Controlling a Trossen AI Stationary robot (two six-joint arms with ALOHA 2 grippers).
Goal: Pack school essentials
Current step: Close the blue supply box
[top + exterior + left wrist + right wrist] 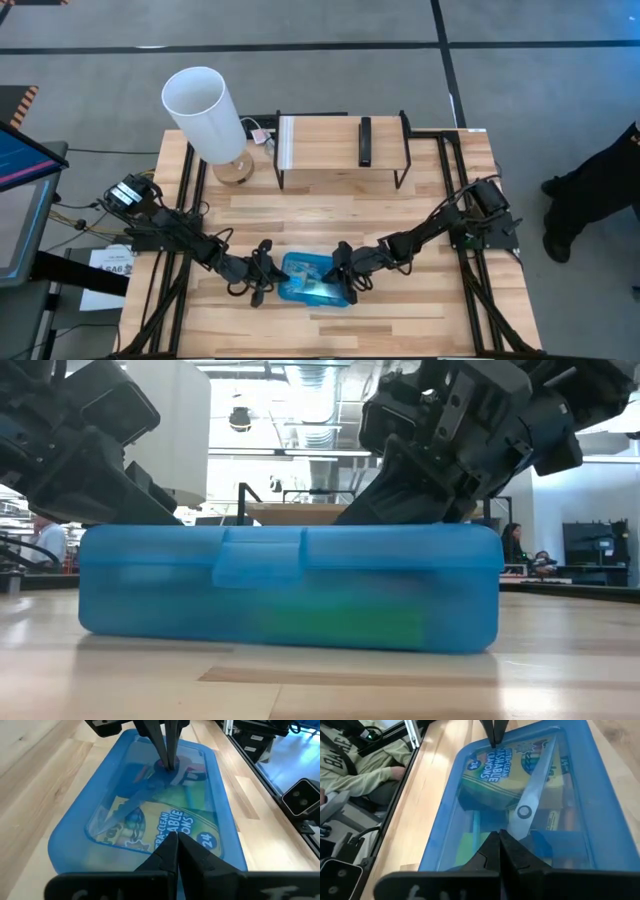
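Observation:
The translucent blue plastic case (313,280) lies flat on the wooden table with its lid closed. Through the lid I see the yellow-green crayon box (165,827), the scissors (530,795) and other small stationery. My left gripper (176,836) is shut, with its tips on the lid near the case's left end. My right gripper (499,834) is shut, with its tips on the lid near the case's right end. In the high view the left gripper (268,283) and the right gripper (337,280) face each other over the case. My left gripper sets its shut fingertips on the lid's top (150,837), in from the case's left end. It comes slanting down from the table's left. The case lies flat on the table. My right gripper sets its shut fingertips on the lid's top (532,840), in from the case's right end. It comes slanting down from the table's right.
A white lamp (205,105) stands at the far left. A black wire rack (340,150) at the far middle carries the black bar-shaped device (365,140). One person stands beyond the table's right edge (600,190). Another sits beside the table (350,765).

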